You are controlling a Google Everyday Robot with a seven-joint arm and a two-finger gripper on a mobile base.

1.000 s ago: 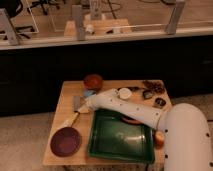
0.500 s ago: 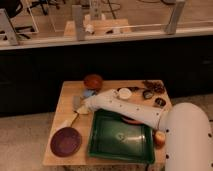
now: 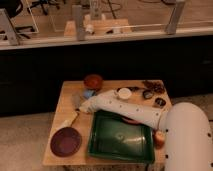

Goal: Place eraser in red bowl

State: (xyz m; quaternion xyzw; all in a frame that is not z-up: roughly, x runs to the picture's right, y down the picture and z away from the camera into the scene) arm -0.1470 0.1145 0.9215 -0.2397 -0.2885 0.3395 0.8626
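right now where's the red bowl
In the camera view the red bowl sits at the table's far edge, left of centre, just beyond the end effector and the eraser.

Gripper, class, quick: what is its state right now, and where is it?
Gripper: over the table's left side by the eraser, near the red bowl; its state cannot be told.

Glossy red bowl [image 3: 93,81], wooden table [image 3: 62,117]

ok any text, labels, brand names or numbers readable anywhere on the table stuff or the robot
None readable.
Red bowl, maroon dish, green tray: no print visible.
Small items at the table's far right: too blurred to tell.
White arm: no marking seen; its hand is low over the grey eraser.
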